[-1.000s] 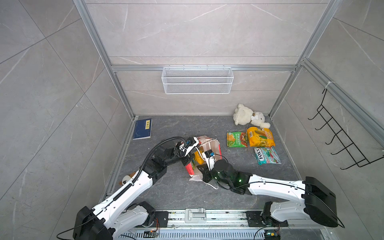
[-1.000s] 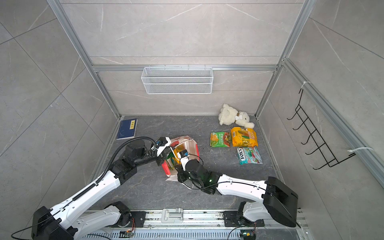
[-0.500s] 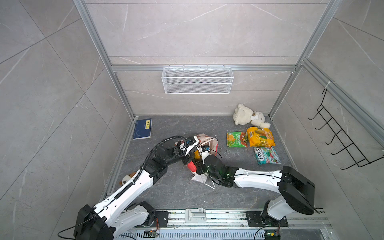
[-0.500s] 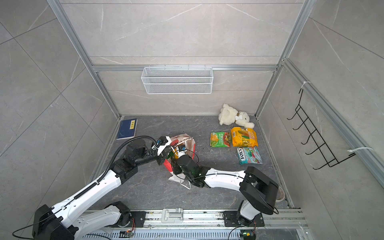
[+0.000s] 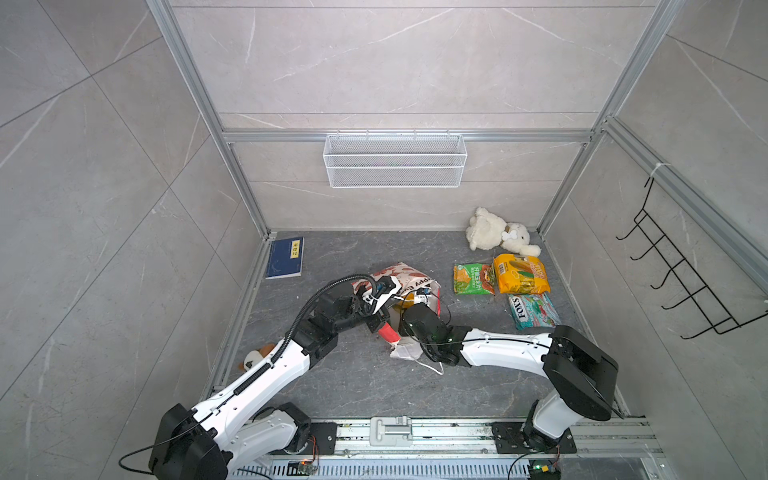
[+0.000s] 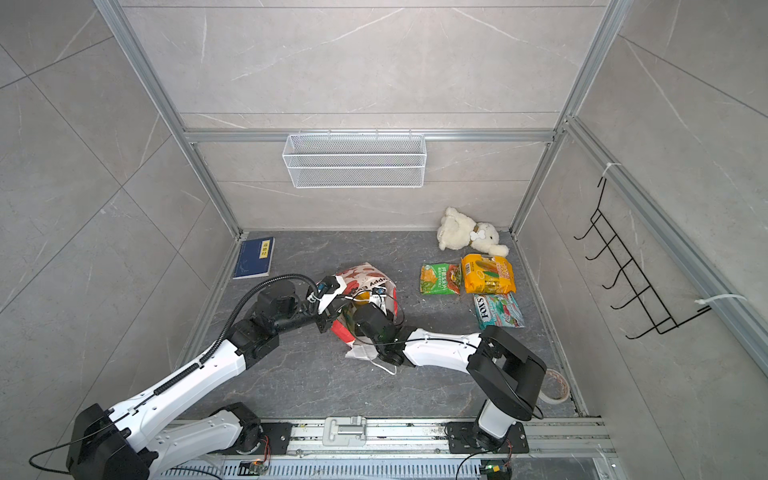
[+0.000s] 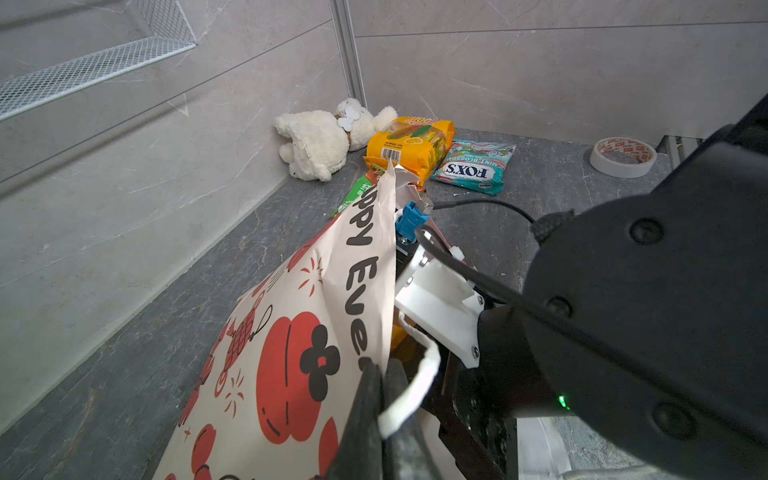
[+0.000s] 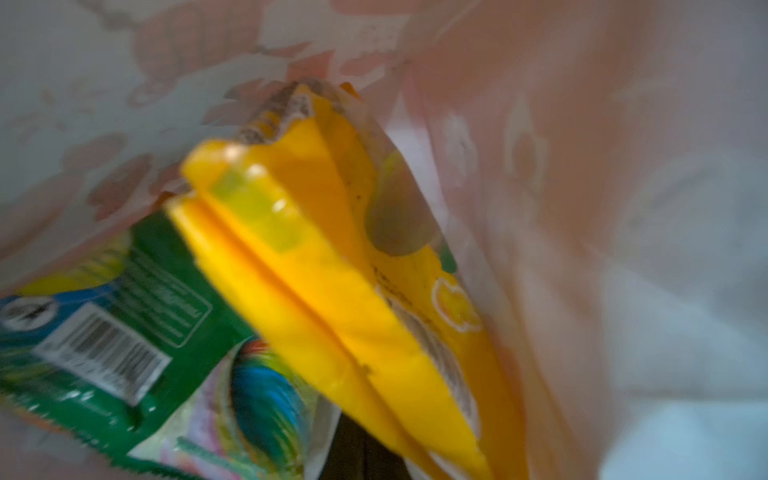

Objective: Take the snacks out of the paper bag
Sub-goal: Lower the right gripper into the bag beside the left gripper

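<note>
The paper bag (image 5: pixel 409 276) (image 6: pixel 365 274) stands tilted mid-floor. My left gripper (image 7: pixel 380 399) is shut on its rim, where a white cord handle also passes between the fingers. My right gripper (image 8: pixel 361 457) is inside the bag, its dark fingers together. A yellow packet (image 8: pixel 332 291) lies across the fingertips, and I cannot tell if it is pinched. A green packet (image 8: pixel 145 299) and a multicoloured one (image 8: pixel 257 407) lie beside it. In both top views, three snacks lie on the floor to the right: green (image 5: pixel 473 279), yellow-orange (image 5: pixel 520 274) and FOX'S (image 5: pixel 533 311).
A white plush toy (image 5: pixel 496 230) sits in the back right corner and a blue book (image 5: pixel 286 257) at the back left. A wire basket (image 5: pixel 395 160) hangs on the rear wall, a black hook rack (image 5: pixel 681 270) on the right wall. A tape roll (image 6: pixel 550 386) lies front right.
My right arm has folded at the elbow and pushed its gripper deeper into the bag's mouth. The left arm keeps its hold on the rim in nearly the same place.
</note>
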You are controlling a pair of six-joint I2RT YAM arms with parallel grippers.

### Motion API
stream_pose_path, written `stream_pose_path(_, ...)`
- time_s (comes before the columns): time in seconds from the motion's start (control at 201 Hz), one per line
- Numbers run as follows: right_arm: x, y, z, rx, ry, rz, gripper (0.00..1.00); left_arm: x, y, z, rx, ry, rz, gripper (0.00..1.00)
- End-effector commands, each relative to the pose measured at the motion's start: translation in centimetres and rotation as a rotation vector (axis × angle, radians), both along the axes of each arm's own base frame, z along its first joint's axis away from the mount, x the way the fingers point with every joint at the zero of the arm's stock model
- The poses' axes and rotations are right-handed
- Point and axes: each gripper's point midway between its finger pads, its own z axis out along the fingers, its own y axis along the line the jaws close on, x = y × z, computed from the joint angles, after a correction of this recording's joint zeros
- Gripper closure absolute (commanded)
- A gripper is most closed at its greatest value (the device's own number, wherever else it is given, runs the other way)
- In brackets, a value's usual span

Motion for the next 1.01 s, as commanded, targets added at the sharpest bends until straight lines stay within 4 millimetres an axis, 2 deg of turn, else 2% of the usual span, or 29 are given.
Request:
stream_pose_path(0.0, 1.7, -4.9, 0.1, 0.024, 0.009, -0.196, 1.0, 0.1, -0.3, 2.7, -0.063, -0.082, -0.019, 1.0)
stream_pose_path(0.09, 2.0, -5.1, 0.8, 0.038, -0.003, -0.182, 1.0, 0.3, -0.4, 2.6, -0.063, -0.079, -0.02, 1.0)
stream_pose_path(0.259, 1.5, -2.7, 3.6, 0.08, -0.064, -0.018, 1.0, 0.6, -0.7, 2.5, -0.063, -0.068, -0.022, 1.0)
stream_pose_path(0.383, -0.4, -1.2, 5.9, 0.168, -0.123, 0.144, 1.0, 0.9, -0.7, 2.4, -0.06, -0.055, -0.006, 1.0)
stream_pose_path(0.463, -2.3, -0.6, 6.9, 0.2, -0.17, 0.243, 0.98, 1.4, -0.6, 2.3, -0.054, -0.041, 0.017, 1.0)
stream_pose_path(0.592, -4.6, -1.0, 7.1, 0.22, -0.186, 0.319, 0.94, 1.9, -0.7, 2.4, -0.055, -0.025, 0.034, 1.0)
stream_pose_path(0.722, -6.0, -1.6, 7.8, 0.237, -0.194, 0.354, 0.89, 2.3, -0.7, 2.0, -0.042, -0.007, 0.051, 1.0)
stream_pose_path(0.891, -5.5, -3.4, 8.8, 0.211, -0.213, 0.265, 0.86, 2.6, -0.9, 1.9, -0.042, -0.008, 0.052, 1.0)
stream_pose_path(0.941, -5.5, -3.2, 9.4, 0.211, -0.228, 0.276, 0.79, 2.6, -0.9, 1.8, -0.04, -0.003, 0.048, 1.0)
stream_pose_path(1.005, -5.6, -2.8, 10.3, 0.19, -0.241, 0.308, 0.78, 2.4, -1.0, 1.8, -0.038, -0.002, 0.04, 1.0)
